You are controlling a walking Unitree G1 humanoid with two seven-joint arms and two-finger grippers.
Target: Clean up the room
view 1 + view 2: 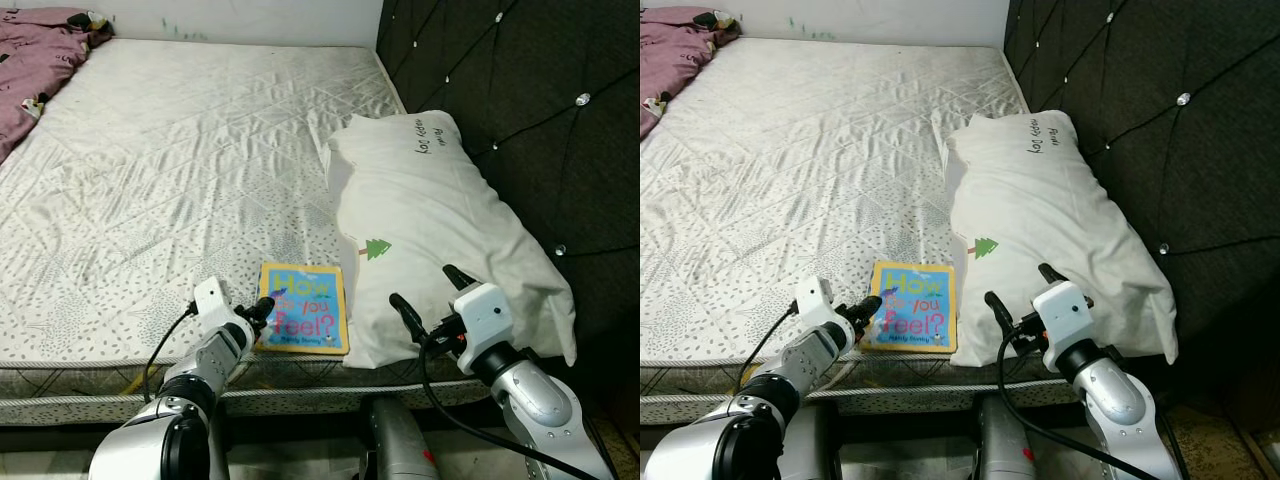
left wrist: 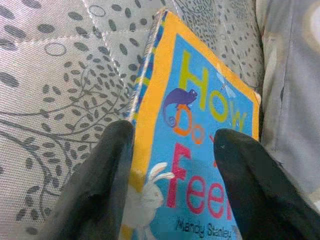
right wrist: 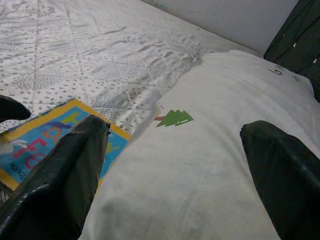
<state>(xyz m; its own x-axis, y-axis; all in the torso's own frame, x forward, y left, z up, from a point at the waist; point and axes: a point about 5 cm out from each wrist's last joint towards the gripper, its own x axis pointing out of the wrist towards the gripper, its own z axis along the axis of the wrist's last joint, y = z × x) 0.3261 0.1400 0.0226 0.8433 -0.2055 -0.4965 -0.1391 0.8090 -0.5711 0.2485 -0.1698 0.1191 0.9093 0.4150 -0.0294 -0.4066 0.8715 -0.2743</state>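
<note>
Left gripper (image 1: 262, 312) straddles glossy square book (image 1: 305, 308) on quilted mattress (image 1: 180, 170).

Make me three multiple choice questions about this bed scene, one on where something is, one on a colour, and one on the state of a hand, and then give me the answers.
1. Where does the book lie?
A. on top of the pillow
B. on the mattress near its front edge, beside the pillow
C. on the floor

2. What colour is the small tree printed on the pillow?
A. green
B. red
C. blue

3. How is the right hand?
A. shut on the book
B. shut on the pillow
C. open, over the pillow's near end

Answers:
1 B: the book rests flat on the mattress, just left of the pillow.
2 A: the tree shows green with a brownish trunk.
3 C: the right wrist view shows its two fingers spread wide with pillow between them.
</note>
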